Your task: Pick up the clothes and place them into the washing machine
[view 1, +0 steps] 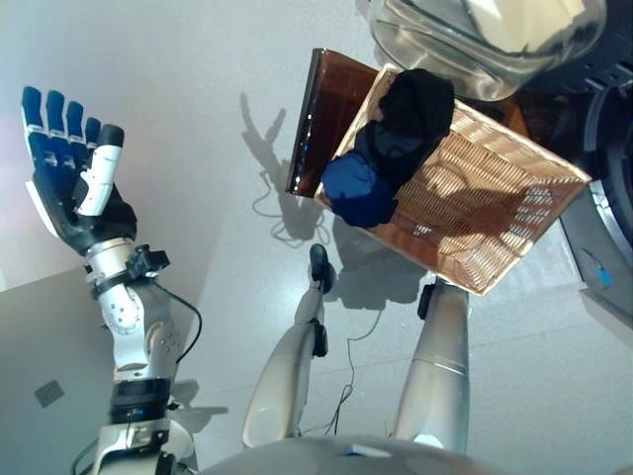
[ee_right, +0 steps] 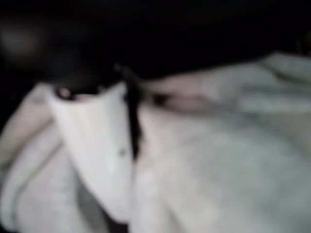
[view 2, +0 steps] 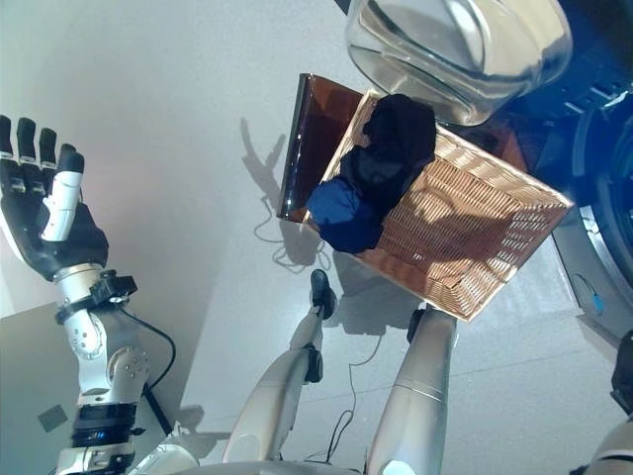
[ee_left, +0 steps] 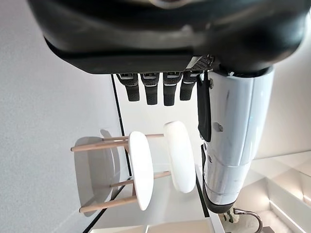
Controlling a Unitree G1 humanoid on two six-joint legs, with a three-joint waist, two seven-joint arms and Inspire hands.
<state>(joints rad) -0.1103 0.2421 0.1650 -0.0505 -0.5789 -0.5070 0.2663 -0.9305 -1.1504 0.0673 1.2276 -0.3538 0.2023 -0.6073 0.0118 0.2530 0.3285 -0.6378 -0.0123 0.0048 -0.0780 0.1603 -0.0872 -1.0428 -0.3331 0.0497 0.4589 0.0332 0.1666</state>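
Note:
A wicker basket (view 1: pixel 495 218) sits on a brown glossy stand in front of me. A black garment (view 1: pixel 415 109) lies over its far corner and a blue garment (view 1: pixel 358 188) hangs over its left rim. My left hand (view 1: pixel 69 188) is raised at the far left, well away from the basket, open and holding nothing. My right hand (ee_right: pixel 146 39) shows only in its wrist view, pressed close against pale cloth (ee_right: pixel 233 160) that fills the view. I cannot see how it holds the cloth.
The washing machine's round glass door (view 1: pixel 475 49) hangs open above the basket, and the machine's front (view 1: pixel 608 148) is at the right edge. The brown glossy stand shows by the basket's left side. A white chair appears in the left wrist view.

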